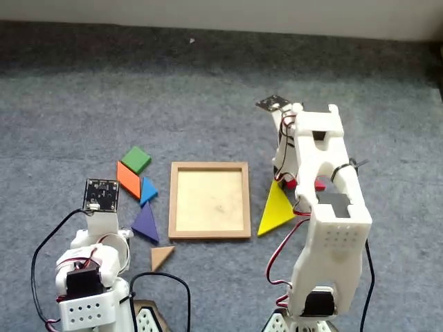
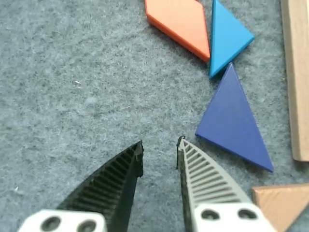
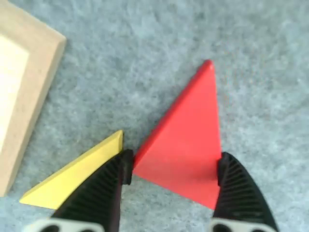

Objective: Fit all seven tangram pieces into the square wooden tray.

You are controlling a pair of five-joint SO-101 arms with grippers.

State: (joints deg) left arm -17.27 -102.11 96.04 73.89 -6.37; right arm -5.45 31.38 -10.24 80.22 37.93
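My right gripper (image 3: 174, 162) straddles the flat red wooden triangle (image 3: 188, 125), half open and gripping it. The triangle lies on the grey carpet (image 1: 208, 97) near the square wooden tray (image 3: 30, 92). I'd lift it clear of the yellow wooden triangle (image 3: 77, 179). My left gripper (image 2: 159, 147) hangs slightly parted, empty.

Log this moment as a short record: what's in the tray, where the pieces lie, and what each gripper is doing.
tray: square wooden tray, nothing inside
left arm's side of tray: green square, orange parallelogram, light blue triangle, dark blue triangle, tan triangle
right arm's side of tray: yellow triangle, red triangle
left gripper: open, over carpet beside the dark blue triangle
right gripper: half open, gripping the red triangle
pieces placed: none of seven
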